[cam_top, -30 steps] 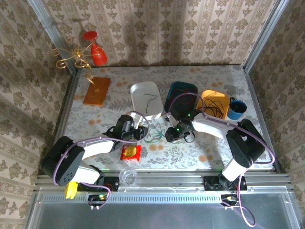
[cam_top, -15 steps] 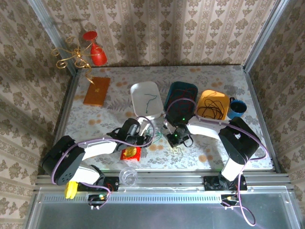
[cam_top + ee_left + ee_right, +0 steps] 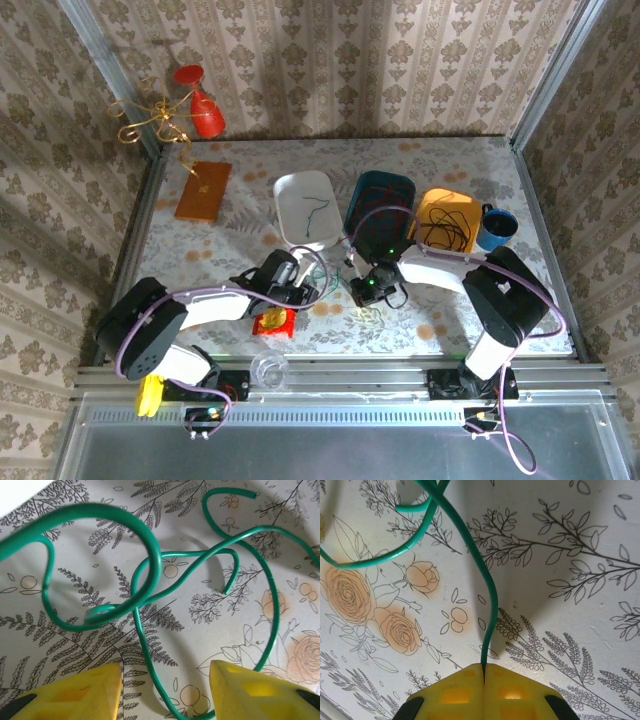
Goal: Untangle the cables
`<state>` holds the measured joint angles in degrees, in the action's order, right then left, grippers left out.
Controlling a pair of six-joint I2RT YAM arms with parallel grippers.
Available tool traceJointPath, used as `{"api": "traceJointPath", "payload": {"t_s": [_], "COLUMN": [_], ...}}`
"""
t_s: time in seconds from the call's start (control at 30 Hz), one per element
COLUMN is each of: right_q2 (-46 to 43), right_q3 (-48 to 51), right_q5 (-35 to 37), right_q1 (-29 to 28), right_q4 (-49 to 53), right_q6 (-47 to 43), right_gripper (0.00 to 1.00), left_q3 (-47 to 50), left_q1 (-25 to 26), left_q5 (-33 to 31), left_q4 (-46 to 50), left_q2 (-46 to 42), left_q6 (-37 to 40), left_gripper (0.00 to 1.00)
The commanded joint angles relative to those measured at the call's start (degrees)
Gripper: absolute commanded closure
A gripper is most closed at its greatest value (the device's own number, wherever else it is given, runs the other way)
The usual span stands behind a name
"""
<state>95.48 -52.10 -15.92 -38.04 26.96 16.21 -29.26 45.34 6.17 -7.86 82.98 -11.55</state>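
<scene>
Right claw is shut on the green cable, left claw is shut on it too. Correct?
Not quite. The right claw is shut on the green cable, but the left claw is open. The left wrist view shows its yellow fingers standing well apart, with the cable running between them unpinched.
</scene>
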Motion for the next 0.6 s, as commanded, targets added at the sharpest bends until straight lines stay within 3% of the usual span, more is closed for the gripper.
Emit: {"api": "traceJointPath", "payload": {"t_s": [0.0,0.27,0.37,0.57], "right_q2": [-2.4,-5.9,-7.9,-10.8], "right_q3": [0.7,2.0,2.8,4.1], "right_q5": [-1.5,-0.9,-0.7,-0.1], "right_q1": [0.6,3.1,4.9,7.1], "right_q4": [-0.6,-1.6,-2.5,-3.9], "right_q6": [1.0,2.3,3.5,4.9], "right_gripper": [1.0,1.0,1.0,0.99], "left_q3": [-2.0,-7.0,-8.2,-7.0], "left_q1": [0.2,3.8,6.0,8.0], "left_q5": [-1.1,-7.1,-8.2,-8.0], "left_q4": [-1.3,5.0,7.3,4.7], "left_q2": [2.5,8.5,10.5,6.2], "left_q6": [1.7,5.8,6.7,7.3], "left_gripper": [0.51,0.76,0.97,1.0]}}
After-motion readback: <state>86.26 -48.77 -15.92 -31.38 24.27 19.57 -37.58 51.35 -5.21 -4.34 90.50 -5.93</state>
